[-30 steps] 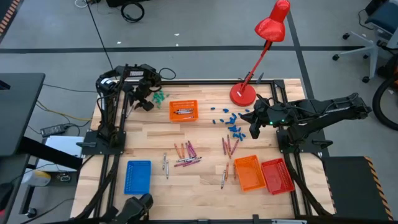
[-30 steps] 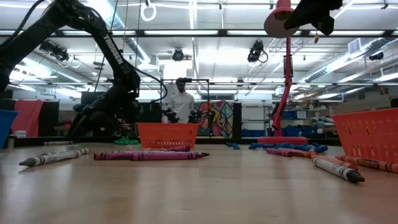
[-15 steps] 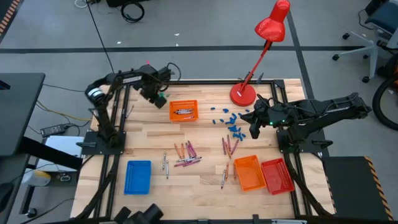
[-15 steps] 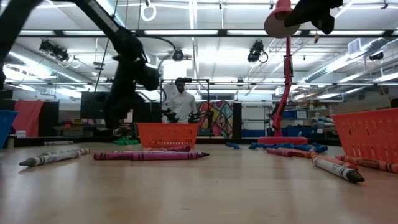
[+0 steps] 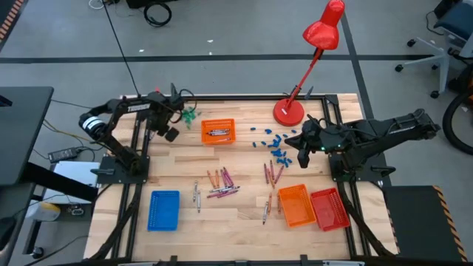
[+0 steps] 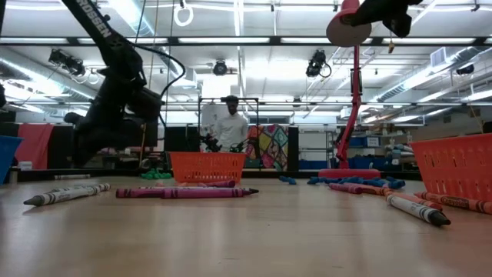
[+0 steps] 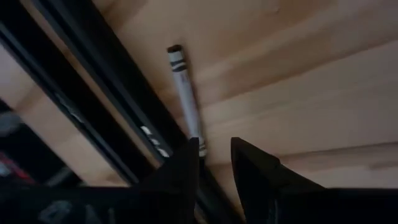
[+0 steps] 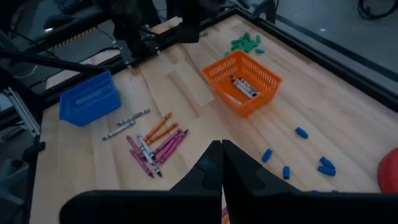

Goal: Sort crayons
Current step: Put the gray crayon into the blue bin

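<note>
A grey-white crayon [image 7: 185, 99] lies on the wood at the table's ten o'clock edge, just beside the dark frame rail [image 7: 93, 93]. The left gripper [image 7: 214, 163] hangs over its near end, fingers [image 7: 181, 171] parted a little with the crayon's tip at the gap; I cannot tell if they touch it. Green pieces [image 5: 191, 115] and an orange tray [image 5: 218, 131] sit toward twelve o'clock. Loose crayons [image 5: 222, 182] lie mid-table. The right gripper [image 8: 221, 163], fingers pressed together and empty, hovers at two o'clock above blue pieces [image 5: 277, 144].
</note>
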